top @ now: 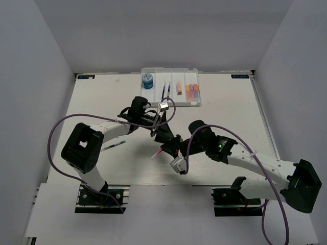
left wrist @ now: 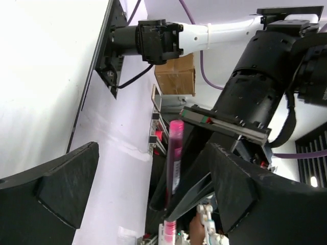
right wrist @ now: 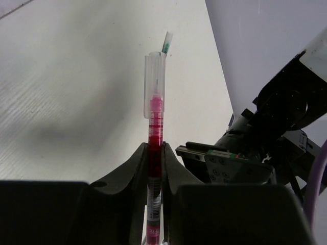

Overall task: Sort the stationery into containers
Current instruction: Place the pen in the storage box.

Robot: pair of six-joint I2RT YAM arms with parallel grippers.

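Red pen (right wrist: pixel 155 127) pinched in right fingers (right wrist: pixel 134 168), left fingers (left wrist: pixel 56 189) spread wide, gripping nothing

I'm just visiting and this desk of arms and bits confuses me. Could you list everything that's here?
tray: one, white, divided, far side of the table
roll: one, blue, tray's left end
dark pens: two, side by side in the tray
eraser: one, pinkish, in the tray, right of the dark pens
markers: a few, orange and pink, tray's right end; exact count unclear
loose pen: one, greenish, on the table by the left arm
red pen: one, clear cap, held above the table
cables: two, purple, along the arms
left gripper: one, black, open, facing the red pen
right gripper: one, black, shut on the red pen
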